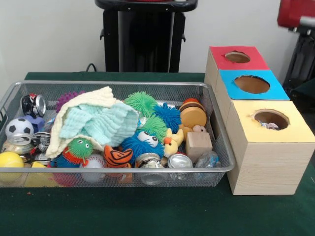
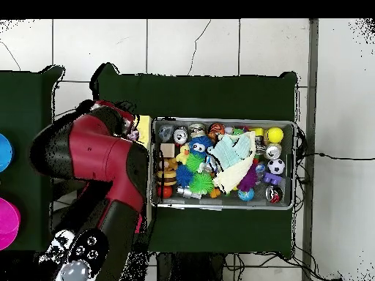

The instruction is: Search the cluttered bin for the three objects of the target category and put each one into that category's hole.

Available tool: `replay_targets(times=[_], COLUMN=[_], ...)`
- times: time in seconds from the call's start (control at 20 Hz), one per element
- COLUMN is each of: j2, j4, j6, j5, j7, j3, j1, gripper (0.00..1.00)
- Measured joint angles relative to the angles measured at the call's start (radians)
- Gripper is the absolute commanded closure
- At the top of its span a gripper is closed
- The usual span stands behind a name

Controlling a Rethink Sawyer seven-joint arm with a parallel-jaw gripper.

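The red arm [image 2: 95, 157] is hovering over the boxes [image 1: 266, 147] — bin [image 2: 223, 205] sitting at its three o'clock — pincer hidden, its state impossible to tell.

- Light on my workspace is even and fairly bright, and looks to come from overhead.
- In the front view the wire bin [image 1: 216, 169] casts only a soft, short shadow on the green table [image 1: 147, 211].
- Small glints show on the metal cans [image 1: 180, 160] near the bin's front.
- The front view is slightly soft throughout.
- From overhead my red arm [image 2: 95, 157] looks evenly lit, without hard glare.
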State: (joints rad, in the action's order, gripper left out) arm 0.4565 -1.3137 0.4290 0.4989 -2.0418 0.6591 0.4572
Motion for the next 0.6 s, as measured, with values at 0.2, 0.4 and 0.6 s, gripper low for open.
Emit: replay_targets(times=[0.2,0.4,0.6], j2=[0.048,0.082,0.1], j4=[0.005,0.005,0.005], j6=[0.0,0.0,0.0], j5=[-0.015,-0.03,-0.041], j7=[0.0,0.0,0.0], j3=[0.03,0.041,0.041], j1=[0.003,0.002,0.003], gripper=[1.0,1.0,1.0])
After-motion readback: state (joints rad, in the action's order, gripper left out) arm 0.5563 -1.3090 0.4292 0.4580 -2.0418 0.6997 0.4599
